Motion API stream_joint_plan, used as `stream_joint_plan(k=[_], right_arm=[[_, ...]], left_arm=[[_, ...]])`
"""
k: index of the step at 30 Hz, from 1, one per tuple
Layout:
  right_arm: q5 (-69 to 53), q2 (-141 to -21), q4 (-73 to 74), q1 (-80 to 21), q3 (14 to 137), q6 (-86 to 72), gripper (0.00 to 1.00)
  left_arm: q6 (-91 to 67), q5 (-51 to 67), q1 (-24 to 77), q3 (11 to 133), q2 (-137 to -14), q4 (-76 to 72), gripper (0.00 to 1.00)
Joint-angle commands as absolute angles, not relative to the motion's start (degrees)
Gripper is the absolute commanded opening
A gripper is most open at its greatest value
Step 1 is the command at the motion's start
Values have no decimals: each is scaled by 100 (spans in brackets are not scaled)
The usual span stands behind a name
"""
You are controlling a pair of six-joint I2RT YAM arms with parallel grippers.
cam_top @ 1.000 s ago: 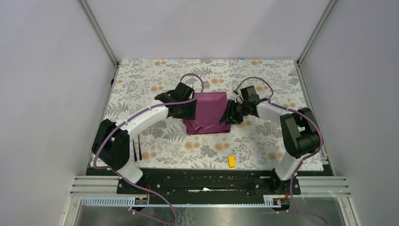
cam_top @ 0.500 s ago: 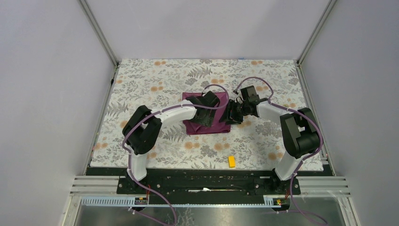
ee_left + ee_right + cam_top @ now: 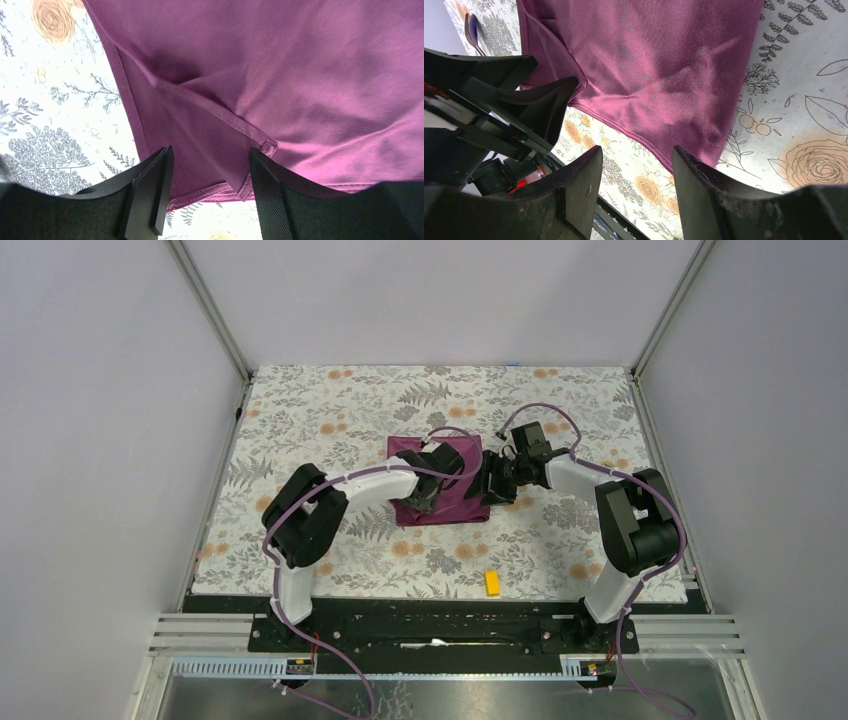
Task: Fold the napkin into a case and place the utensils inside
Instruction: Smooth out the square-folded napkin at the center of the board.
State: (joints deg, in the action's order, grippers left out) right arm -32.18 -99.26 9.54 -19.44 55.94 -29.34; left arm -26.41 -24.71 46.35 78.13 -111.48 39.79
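The plum napkin [image 3: 462, 502] lies folded in the middle of the floral table. My left gripper [image 3: 432, 480] hovers low over it, open; in the left wrist view [image 3: 210, 160] its fingers straddle the napkin's [image 3: 280, 75] near hem and a folded corner, pinching nothing. At the cloth's right edge my right gripper [image 3: 496, 480] is open too. In the right wrist view [image 3: 636, 155] it hangs over the napkin's [image 3: 649, 60] near right corner. A dark purple utensil's head [image 3: 471, 30] shows far off in the right wrist view; the left arm hides the utensils from the top camera.
A small yellow block [image 3: 492, 583] lies near the front edge of the table [image 3: 330, 400], right of centre. The left arm's elbow [image 3: 300, 515] stands over the table's left front. Grey walls close in the left, right and back sides.
My left arm has lowered its gripper over the napkin, its elbow shifting right. The right gripper has stayed at the right edge and its jaws have widened a little.
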Motion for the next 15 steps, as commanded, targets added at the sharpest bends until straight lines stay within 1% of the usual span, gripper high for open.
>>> stream_joint_plan(k=[1,7,10,15], right_arm=[[-3251,-9802,840,-1934,5689,-2831,60],[-3261,-9833,801,-1934,5645,-2839,61],[-3276,-9839,751,-1934,5602,-2870,61],[-3320,-9799,718,-1934,5566,-2894,60]], left_arm=[[-2617,-2722,4623,7605,-10786,3955,65],[-2789,-2301,4623,7564,-10431,3750,80],[-2931,-1947,4643,7647,-10491,3645,87],[-2894,-2100,4693,7687,-10738,3667,87]])
